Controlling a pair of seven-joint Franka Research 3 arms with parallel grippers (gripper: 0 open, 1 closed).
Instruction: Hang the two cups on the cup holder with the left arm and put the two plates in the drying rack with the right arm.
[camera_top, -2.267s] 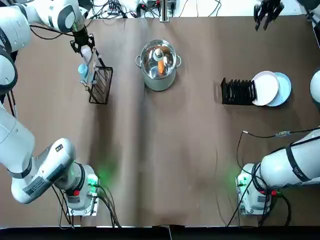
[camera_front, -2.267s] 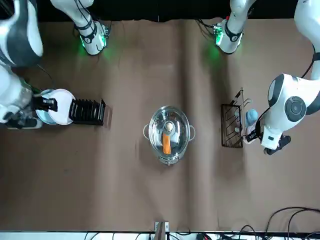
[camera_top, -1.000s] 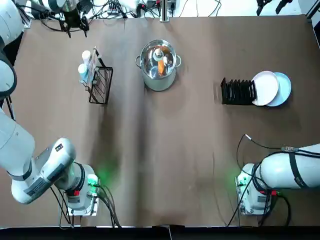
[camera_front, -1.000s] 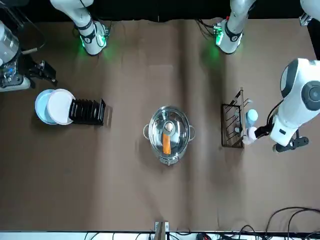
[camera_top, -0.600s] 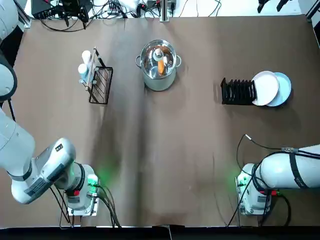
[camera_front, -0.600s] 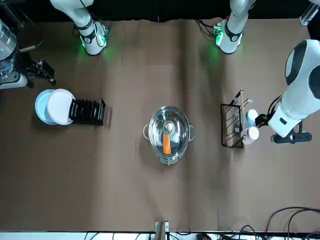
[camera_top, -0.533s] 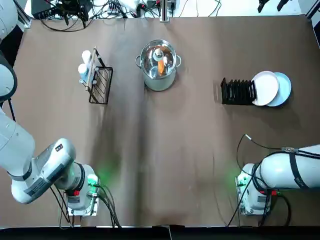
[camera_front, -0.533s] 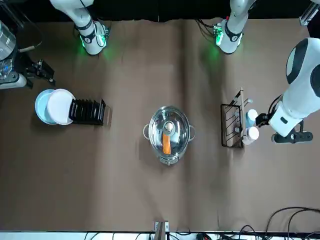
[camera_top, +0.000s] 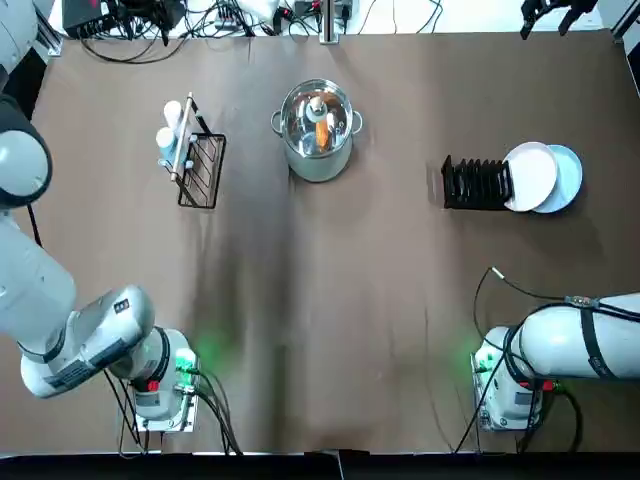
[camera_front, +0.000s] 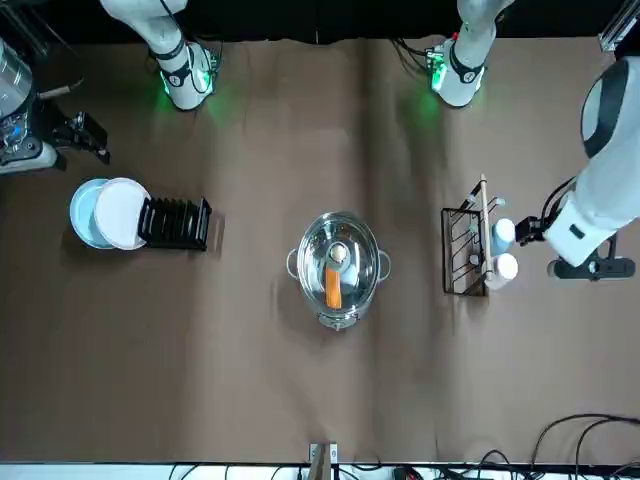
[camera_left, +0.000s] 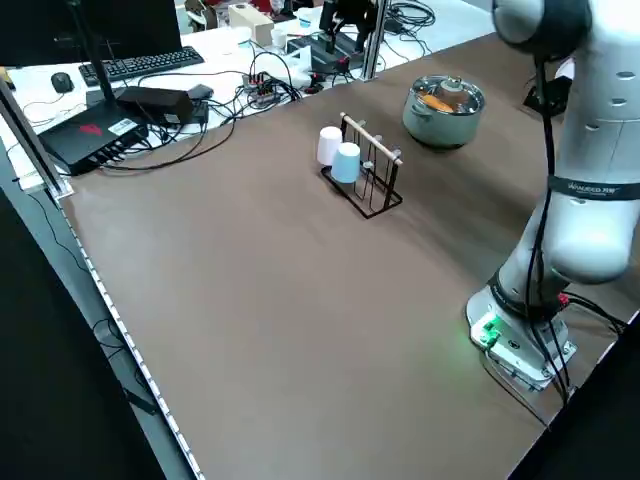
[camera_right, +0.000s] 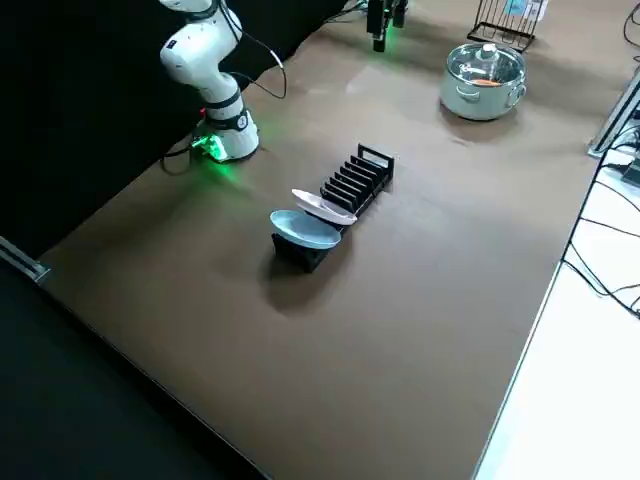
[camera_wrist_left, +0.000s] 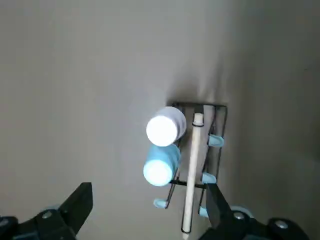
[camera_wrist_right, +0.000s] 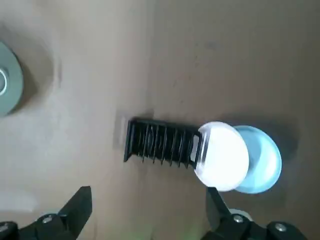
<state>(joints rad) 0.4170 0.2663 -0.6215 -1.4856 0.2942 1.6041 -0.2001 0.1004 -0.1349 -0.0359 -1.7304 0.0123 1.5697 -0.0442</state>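
White cup (camera_top: 173, 111) and blue cup (camera_top: 165, 138) hang on the holder (camera_top: 196, 155) (plates (camera_top: 530, 176) lean at the rack (camera_top: 476, 183) end)

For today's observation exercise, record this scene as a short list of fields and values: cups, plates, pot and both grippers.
white cup: hung on the cup holder
light blue cup: hung beside it
white plate: at the drying rack end, leaning
light blue plate: behind the white one
pot: mid-table, orange item inside
left gripper: open, high above the cups
right gripper: open, high above the rack
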